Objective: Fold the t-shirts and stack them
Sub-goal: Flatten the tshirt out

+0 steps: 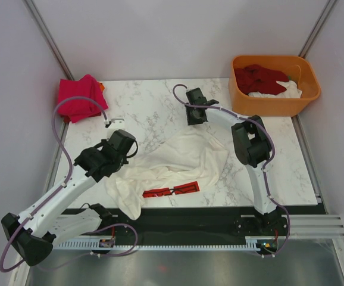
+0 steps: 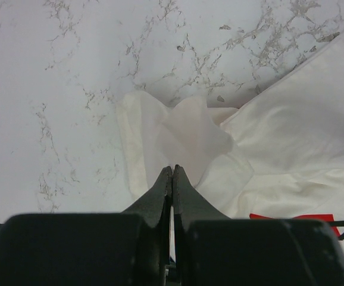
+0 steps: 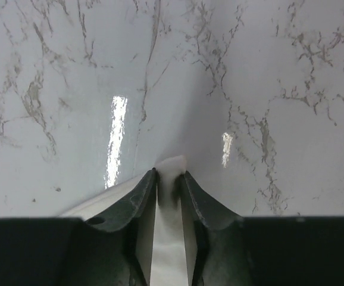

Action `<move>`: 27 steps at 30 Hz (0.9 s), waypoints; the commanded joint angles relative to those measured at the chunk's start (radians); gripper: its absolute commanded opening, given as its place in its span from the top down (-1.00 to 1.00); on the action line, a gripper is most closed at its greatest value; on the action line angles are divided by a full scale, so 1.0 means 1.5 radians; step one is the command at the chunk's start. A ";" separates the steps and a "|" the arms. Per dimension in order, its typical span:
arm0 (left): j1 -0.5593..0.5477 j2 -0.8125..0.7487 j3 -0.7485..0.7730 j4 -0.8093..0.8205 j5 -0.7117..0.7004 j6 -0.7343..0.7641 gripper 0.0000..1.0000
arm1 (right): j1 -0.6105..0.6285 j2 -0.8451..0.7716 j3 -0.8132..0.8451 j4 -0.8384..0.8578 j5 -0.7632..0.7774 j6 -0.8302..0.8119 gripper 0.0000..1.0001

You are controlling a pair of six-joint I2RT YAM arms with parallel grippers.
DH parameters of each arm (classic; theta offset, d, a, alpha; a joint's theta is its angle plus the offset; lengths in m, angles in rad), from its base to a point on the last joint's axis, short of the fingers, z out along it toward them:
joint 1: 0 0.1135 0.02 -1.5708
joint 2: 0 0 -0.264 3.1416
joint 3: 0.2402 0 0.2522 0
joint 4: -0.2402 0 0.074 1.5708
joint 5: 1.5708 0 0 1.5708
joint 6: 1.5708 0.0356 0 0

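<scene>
A large white t-shirt with a red print lies crumpled in the middle of the marble table. My left gripper is at the shirt's left edge. In the left wrist view its jaws are shut, with the white cloth puckered up to the tips and a sliver of it between them. My right gripper is at the shirt's far tip. In the right wrist view its jaws pinch a strip of white cloth.
A folded pink-red t-shirt lies at the table's far left corner. An orange tub at the far right holds a dark red shirt and a white one. Walls close in both sides.
</scene>
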 commanded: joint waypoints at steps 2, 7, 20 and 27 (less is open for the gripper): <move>0.006 -0.015 0.001 0.028 0.004 0.001 0.96 | 0.006 -0.004 -0.021 -0.001 -0.001 0.007 0.52; 0.010 -0.011 0.020 0.030 0.004 0.019 0.95 | 0.006 -0.021 -0.007 -0.003 -0.001 -0.003 1.00; 0.013 -0.007 0.444 -0.018 -0.045 0.185 0.95 | 0.005 -0.519 -0.020 -0.059 -0.013 0.020 1.00; 0.013 -0.048 0.652 -0.016 0.094 0.293 0.95 | 0.006 -0.853 -0.112 -0.058 -0.056 0.028 1.00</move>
